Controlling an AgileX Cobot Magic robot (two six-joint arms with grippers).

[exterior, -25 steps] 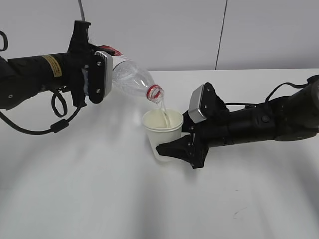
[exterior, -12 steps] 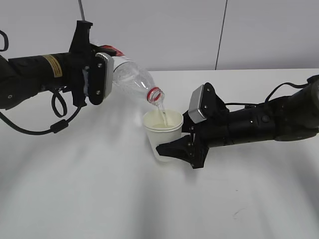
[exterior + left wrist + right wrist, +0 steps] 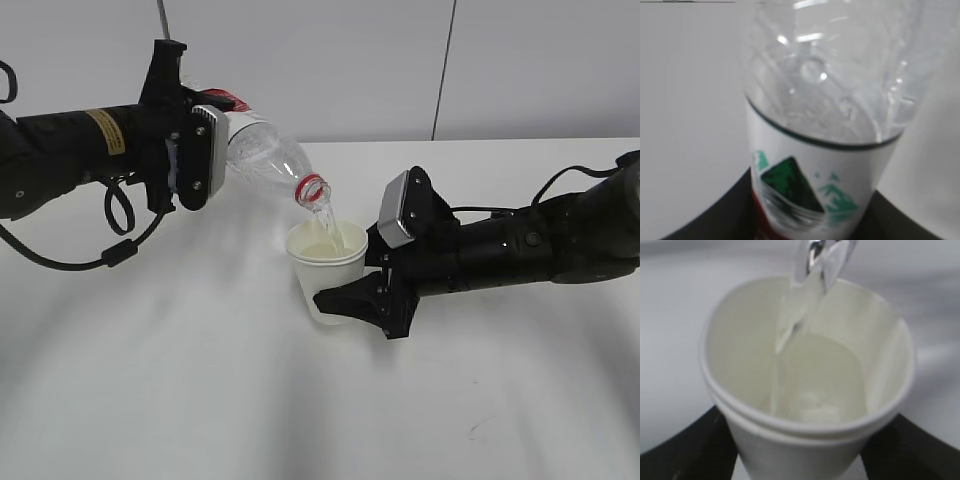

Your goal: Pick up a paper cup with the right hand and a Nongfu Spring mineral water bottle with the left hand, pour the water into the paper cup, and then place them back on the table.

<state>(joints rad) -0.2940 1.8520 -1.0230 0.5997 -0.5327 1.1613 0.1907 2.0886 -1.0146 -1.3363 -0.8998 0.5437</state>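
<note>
Left wrist view, bottle (image 3: 822, 125), green mountain label (image 3: 800, 192)

Bottle (image 3: 265, 160) neck blocks access over cup (image 3: 325, 270); right arm (image 3: 500, 250) blocks cup's right; surface (image 3: 200, 400) front/left open.

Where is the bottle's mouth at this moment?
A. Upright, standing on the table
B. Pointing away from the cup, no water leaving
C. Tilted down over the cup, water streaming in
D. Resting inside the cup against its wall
C: the bottle leans neck-down with its mouth just above the cup, and a stream of water runs into it.
</note>
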